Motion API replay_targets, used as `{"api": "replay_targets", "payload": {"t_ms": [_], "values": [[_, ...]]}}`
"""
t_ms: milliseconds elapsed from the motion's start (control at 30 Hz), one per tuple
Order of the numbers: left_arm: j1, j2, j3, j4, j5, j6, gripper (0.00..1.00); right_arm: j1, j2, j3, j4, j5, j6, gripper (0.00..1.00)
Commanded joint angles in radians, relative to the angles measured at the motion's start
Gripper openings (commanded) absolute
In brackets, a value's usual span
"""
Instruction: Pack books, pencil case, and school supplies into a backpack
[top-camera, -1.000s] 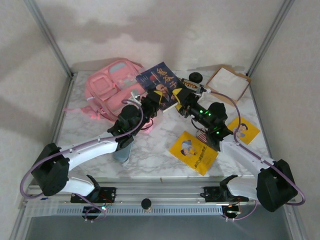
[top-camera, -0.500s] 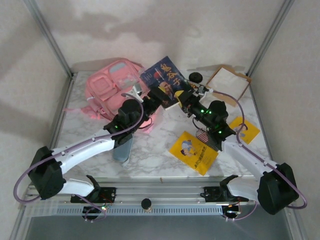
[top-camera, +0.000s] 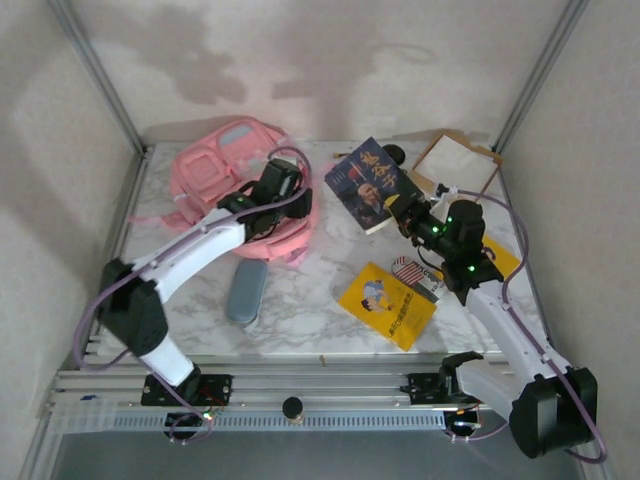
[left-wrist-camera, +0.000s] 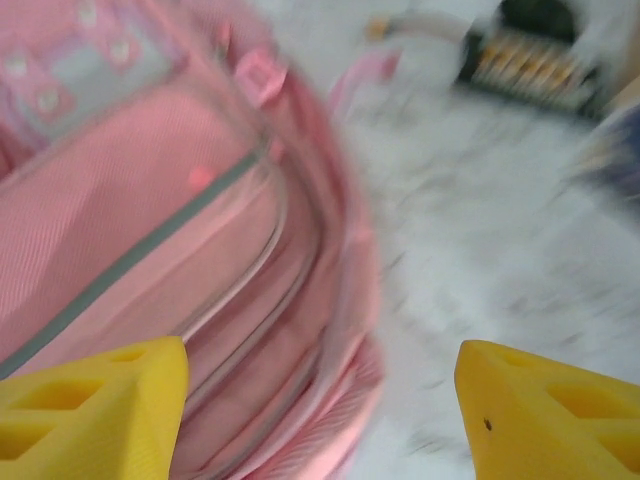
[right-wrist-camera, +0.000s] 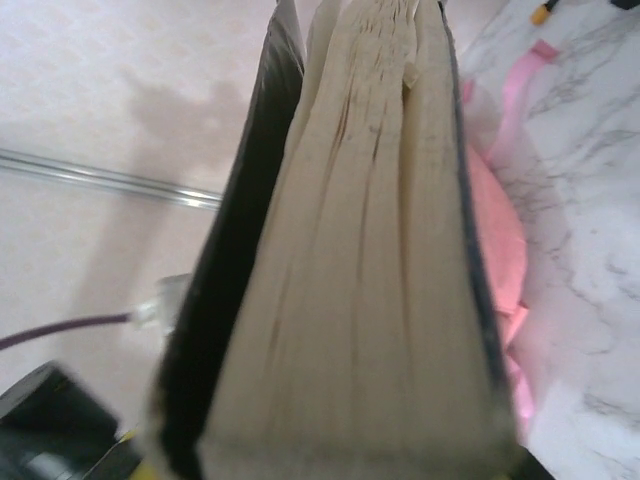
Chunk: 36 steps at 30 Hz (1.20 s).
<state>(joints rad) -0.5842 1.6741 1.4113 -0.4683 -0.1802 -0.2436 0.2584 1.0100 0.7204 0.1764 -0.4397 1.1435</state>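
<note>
Since the earlier frame, we note that the left gripper (top-camera: 262, 208) has let go of the dark blue book (top-camera: 368, 185) and swung onto the backpack (top-camera: 215, 170). The book has travelled right, away from the backpack, in the right gripper (top-camera: 406, 212) alone. We find the left jaws standing wide apart over the backpack's pink front, with nothing between the yellow fingers (left-wrist-camera: 110, 400). The right jaws are clamped on the middle of the book's lower edge, and it is held off the table and tilted, to the right of the backpack. The pencil case (top-camera: 247, 290) lies just off the backpack's near edge. One yellow book (top-camera: 385, 305) and the flag-striped pack (top-camera: 408, 270) lie well apart from the backpack, to its near right. We judge the main hazard to be the one-edge grip: the right wrist view shows the pages (right-wrist-camera: 350, 250) fanning, so the book could sag, splay or slip in transit. We cannot tell whether the backpack's mouth is open; an unsupported rim could snag the book. The large gold characters on the blue cover read 鬼谷子, but the print on the yellow one is too small for us to read.
</note>
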Motion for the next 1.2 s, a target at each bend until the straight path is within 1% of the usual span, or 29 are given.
{"api": "replay_targets", "payload": {"t_ms": [0,33,67,167,233,333,500,600,700,733,800,933,967,1033,1100,1167], "values": [[0.025,0.057,0.058,-0.227,0.004,0.123,0.70,-0.029,-0.039,-0.003,0.012,-0.063,-0.048,0.00],[0.027,0.073,0.061,-0.237,0.014,0.136,0.69,-0.034,-0.039,-0.001,0.005,-0.067,-0.054,0.00],[0.029,0.088,0.065,-0.243,-0.007,0.138,0.68,-0.036,-0.042,-0.002,0.001,-0.065,-0.057,0.00],[0.039,0.128,0.087,-0.241,-0.115,0.131,0.67,-0.041,-0.047,-0.010,0.001,-0.064,-0.057,0.00],[0.040,0.146,0.093,-0.205,-0.178,0.158,0.68,-0.042,-0.049,-0.019,0.007,-0.063,-0.053,0.00],[0.043,0.179,0.100,-0.139,-0.203,0.219,0.70,-0.046,-0.055,-0.026,0.009,-0.060,-0.046,0.00],[0.046,0.296,0.167,-0.151,-0.265,0.288,0.71,-0.048,-0.064,-0.018,-0.006,-0.052,-0.052,0.00],[0.072,0.347,0.200,-0.134,-0.265,0.320,0.71,-0.048,-0.064,-0.019,-0.007,-0.048,-0.056,0.00],[0.103,0.398,0.242,-0.137,-0.273,0.332,0.68,-0.048,-0.060,-0.027,0.003,-0.052,-0.046,0.00],[0.108,0.413,0.254,-0.137,-0.285,0.334,0.66,-0.048,-0.060,-0.031,0.005,-0.052,-0.043,0.00],[0.110,0.437,0.265,-0.137,-0.281,0.345,0.58,-0.048,-0.063,-0.036,0.008,-0.046,-0.040,0.00],[0.110,0.468,0.272,-0.121,-0.280,0.366,0.49,-0.048,-0.058,-0.035,0.017,-0.044,-0.039,0.00],[0.112,0.475,0.273,-0.117,-0.290,0.373,0.44,-0.048,-0.057,-0.033,0.015,-0.043,-0.041,0.00],[0.117,0.486,0.295,-0.129,-0.295,0.384,0.31,-0.047,-0.054,-0.035,0.018,-0.040,-0.042,0.00],[0.122,0.489,0.316,-0.133,-0.294,0.391,0.21,-0.048,-0.050,-0.034,0.018,-0.042,-0.041,0.00],[0.125,0.486,0.333,-0.133,-0.288,0.407,0.14,-0.048,-0.047,-0.034,0.023,-0.041,-0.039,0.00]]}}
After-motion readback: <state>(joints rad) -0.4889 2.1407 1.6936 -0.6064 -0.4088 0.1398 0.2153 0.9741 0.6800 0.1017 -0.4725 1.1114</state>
